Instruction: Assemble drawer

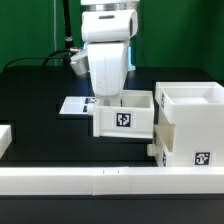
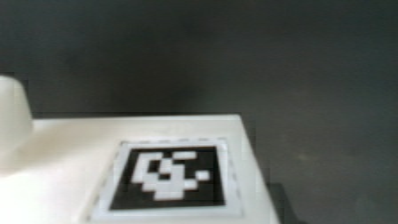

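Note:
A white open tray (image 1: 122, 118) with a black-and-white tag on its near wall is held by my gripper above the black table at the middle. The tall white housing (image 1: 192, 130), tagged low on its side, stands right next to the tray on the exterior view's right. My gripper (image 1: 109, 99) hangs straight down at the tray's far corner on the exterior view's left. Its fingertips are hidden behind the hand and the tray wall. The wrist view shows a blurred white surface with one tag (image 2: 169, 172) close under the camera and no fingers.
The marker board (image 1: 72, 106) lies just behind the tray on the exterior view's left. A low white border rail (image 1: 100, 180) runs along the near side. A white part (image 1: 4, 140) shows at the left edge. A blurred white shape (image 2: 15, 120) sits beside the tag.

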### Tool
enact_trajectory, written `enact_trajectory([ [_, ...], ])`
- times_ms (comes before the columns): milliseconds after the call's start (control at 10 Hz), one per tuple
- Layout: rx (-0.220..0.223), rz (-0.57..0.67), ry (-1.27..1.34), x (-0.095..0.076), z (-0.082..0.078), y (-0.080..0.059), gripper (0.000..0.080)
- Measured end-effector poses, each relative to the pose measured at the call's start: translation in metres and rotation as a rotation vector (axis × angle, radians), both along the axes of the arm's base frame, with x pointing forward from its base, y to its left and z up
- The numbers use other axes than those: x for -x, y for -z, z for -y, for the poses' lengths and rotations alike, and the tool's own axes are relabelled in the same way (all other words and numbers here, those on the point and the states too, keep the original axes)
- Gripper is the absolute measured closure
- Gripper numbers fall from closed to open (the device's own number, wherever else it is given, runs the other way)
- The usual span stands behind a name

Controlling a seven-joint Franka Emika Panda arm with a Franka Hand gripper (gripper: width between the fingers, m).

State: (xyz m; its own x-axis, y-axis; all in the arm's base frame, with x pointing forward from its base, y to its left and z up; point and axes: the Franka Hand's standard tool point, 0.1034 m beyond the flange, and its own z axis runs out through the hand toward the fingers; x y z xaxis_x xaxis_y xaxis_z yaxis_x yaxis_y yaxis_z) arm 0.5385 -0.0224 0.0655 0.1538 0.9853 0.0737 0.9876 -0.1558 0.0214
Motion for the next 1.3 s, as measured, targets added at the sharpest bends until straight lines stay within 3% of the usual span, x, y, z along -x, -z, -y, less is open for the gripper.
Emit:
enact_trajectory([
  [1300, -0.008, -0.007, -0.101, -0.008, -0.004, 0.012, 0.0761],
])
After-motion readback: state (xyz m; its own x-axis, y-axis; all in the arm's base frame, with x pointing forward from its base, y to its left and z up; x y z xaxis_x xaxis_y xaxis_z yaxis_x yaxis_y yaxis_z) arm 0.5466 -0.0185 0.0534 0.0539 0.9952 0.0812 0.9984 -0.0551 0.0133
